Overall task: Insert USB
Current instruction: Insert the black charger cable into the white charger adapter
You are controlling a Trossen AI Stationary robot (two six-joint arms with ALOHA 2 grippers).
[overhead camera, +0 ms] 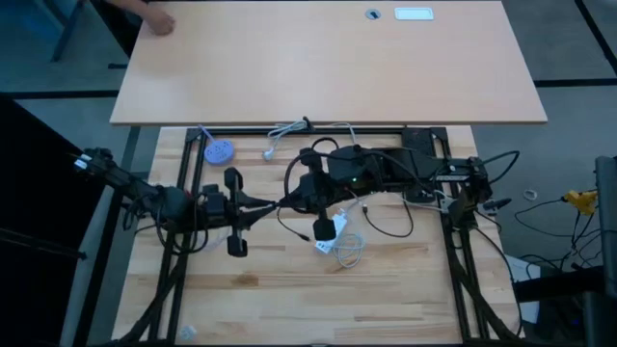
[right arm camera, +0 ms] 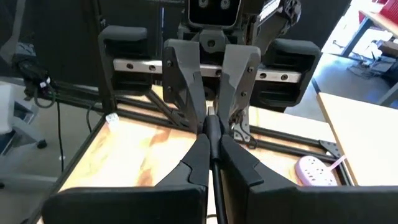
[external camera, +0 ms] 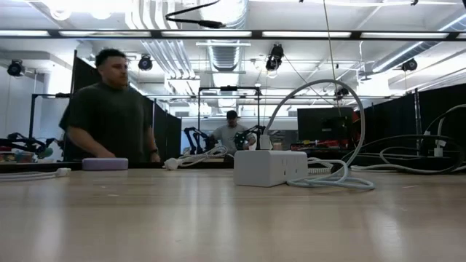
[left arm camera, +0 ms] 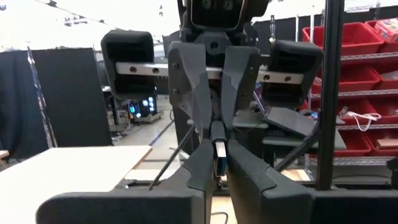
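A USB plug [left arm camera: 218,155] with a blue and silver end and a black body is held in the air over the table's middle, between my two grippers, which face each other tip to tip. My left gripper [left arm camera: 219,149] [overhead camera: 264,208] comes from the left, and its fingers stand close on the plug's blue-silver end. My right gripper [right arm camera: 212,134] [overhead camera: 299,196] comes from the right and is shut on the black body. A thin black cable [right arm camera: 214,186] hangs from the plug. A white power block [overhead camera: 326,246] [external camera: 269,167] lies flat on the table below. My left gripper pinches the plug's blue and silver end [left arm camera: 219,163] between its two fingers, coming level from the table's left. The plug is clear of the table. My right gripper pinches the plug's black body [right arm camera: 212,126] between its two fingers, slanting slightly down from the table's right. The cable [right arm camera: 215,199] hangs slack below the hold.
A purple power strip [overhead camera: 219,151] [right arm camera: 314,171] lies at the far left and a white cable [overhead camera: 287,129] at the far edge. Another white cable [overhead camera: 349,249] coils beside the white block. A person [external camera: 105,109] stands at the far table [overhead camera: 328,67].
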